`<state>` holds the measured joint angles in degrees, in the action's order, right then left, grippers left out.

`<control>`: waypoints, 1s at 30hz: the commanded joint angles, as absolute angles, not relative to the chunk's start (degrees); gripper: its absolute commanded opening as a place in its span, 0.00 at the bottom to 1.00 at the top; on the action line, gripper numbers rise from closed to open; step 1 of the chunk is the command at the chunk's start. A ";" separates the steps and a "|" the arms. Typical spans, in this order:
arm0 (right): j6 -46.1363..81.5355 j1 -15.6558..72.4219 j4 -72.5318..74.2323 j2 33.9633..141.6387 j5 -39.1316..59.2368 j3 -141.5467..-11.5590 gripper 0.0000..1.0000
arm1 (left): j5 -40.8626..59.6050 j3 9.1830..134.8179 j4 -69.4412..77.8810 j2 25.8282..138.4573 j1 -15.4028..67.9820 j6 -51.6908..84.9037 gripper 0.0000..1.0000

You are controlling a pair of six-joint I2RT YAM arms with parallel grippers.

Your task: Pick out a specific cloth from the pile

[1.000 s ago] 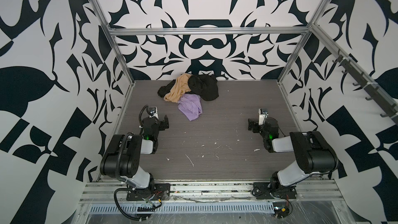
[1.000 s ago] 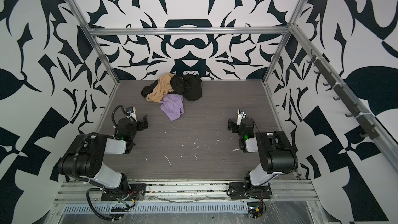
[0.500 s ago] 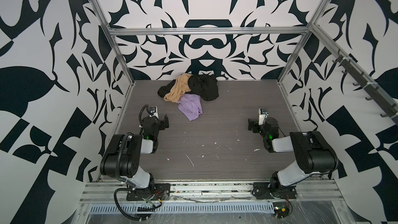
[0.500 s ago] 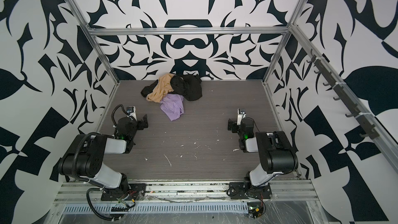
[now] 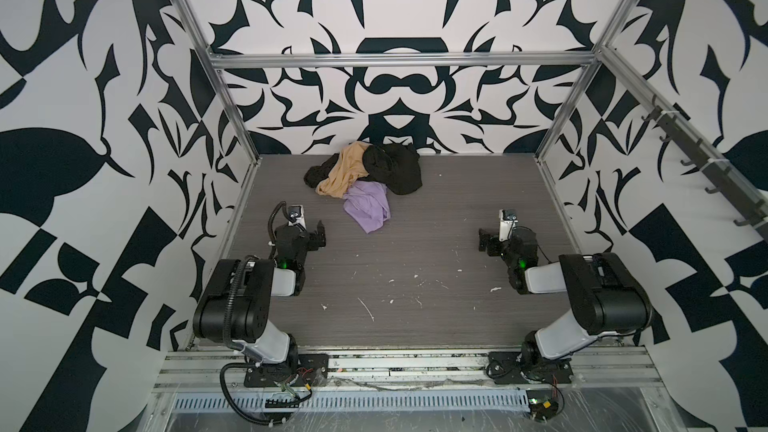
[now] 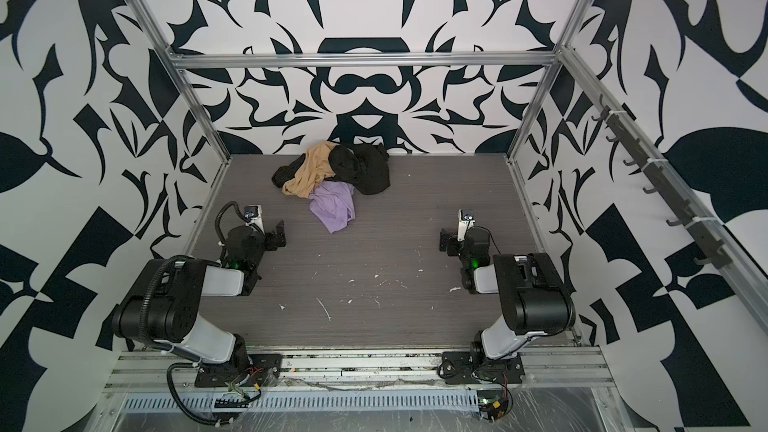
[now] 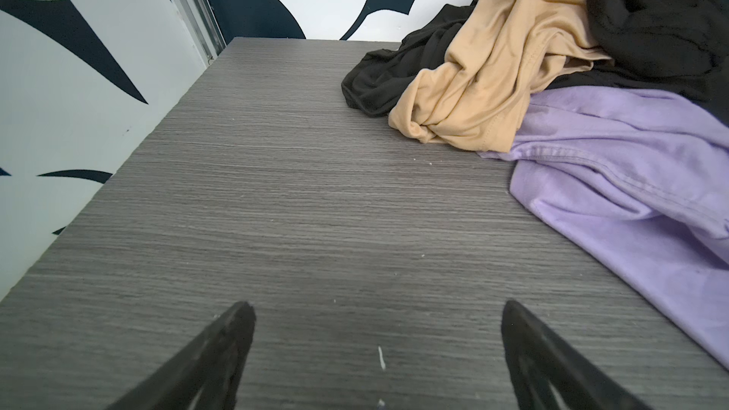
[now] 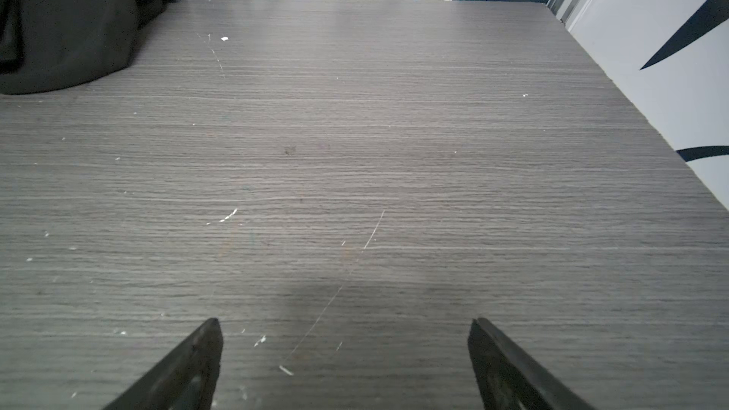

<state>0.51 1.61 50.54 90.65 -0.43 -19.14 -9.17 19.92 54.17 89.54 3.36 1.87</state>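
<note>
The pile (image 5: 362, 178) lies at the back of the table, left of centre, in both top views. The cloth (image 5: 368, 207) (image 6: 332, 207) is lavender and spreads forward from under a tan garment (image 5: 343, 172) and a black garment (image 5: 399, 170). My left gripper (image 5: 319, 235) (image 6: 279, 234) hangs low over the table, near and to the left of the cloth, open and empty. In the left wrist view the cloth (image 7: 631, 199) lies ahead and to one side of the left gripper (image 7: 376, 309). My right gripper (image 5: 484, 241) (image 8: 343, 325) is open and empty over bare table at the right.
The grey wood-grain table (image 5: 415, 268) carries small white scraps (image 5: 368, 309) near the front. Patterned walls with metal frame posts (image 5: 232, 97) close in the left, back and right. A rail of hooks (image 5: 706, 168) runs along the right wall.
</note>
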 commanded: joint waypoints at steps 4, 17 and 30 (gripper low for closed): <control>1.18 1.75 52.12 89.15 -1.76 -20.39 0.99 | -8.99 20.39 54.49 89.52 3.24 1.71 1.00; 1.22 1.69 51.92 89.14 -2.15 -20.57 1.00 | -9.38 20.70 54.35 89.69 4.11 0.56 1.00; 1.85 1.91 38.12 81.75 -4.92 -25.46 0.99 | -25.68 32.05 25.70 80.96 3.94 7.11 1.00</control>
<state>1.39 1.61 44.25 85.69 -3.79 -20.93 -17.89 27.31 37.87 83.99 4.14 3.90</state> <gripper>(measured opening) 0.993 0.997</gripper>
